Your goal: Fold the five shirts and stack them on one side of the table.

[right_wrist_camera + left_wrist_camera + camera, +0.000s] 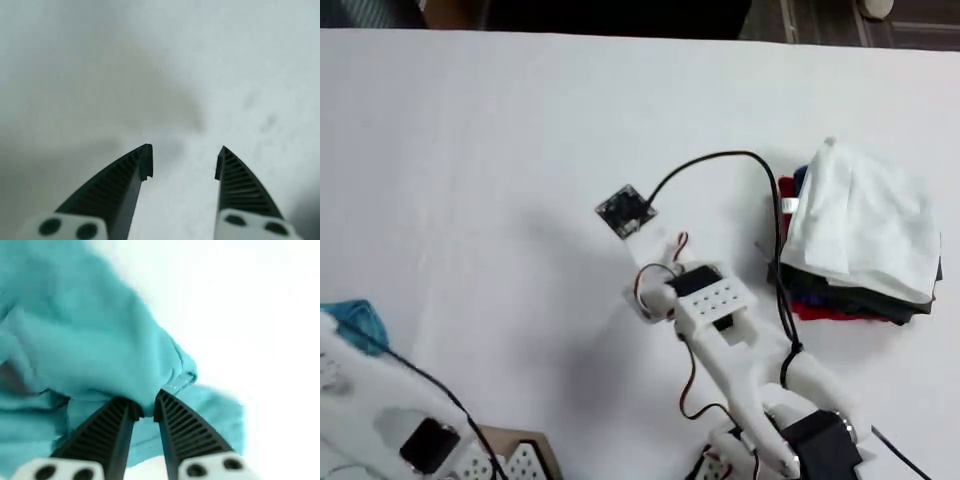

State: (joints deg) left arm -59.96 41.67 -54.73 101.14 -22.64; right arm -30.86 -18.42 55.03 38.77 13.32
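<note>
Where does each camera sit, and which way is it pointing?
High: fixed above, looking down on the table; shows the right arm, left arm and folded stack.
Left wrist: on the left arm, looking along the left fingers, shut on the teal shirt.
Right wrist: on the right arm, looking past the open right fingers at bare table.
Shared: high and left wrist views both see the teal shirt.

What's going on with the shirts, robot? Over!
Left tool shut on teal shirt. Right tool open over table. Folded stack, white shirt on top. Black cable beside it.
</note>
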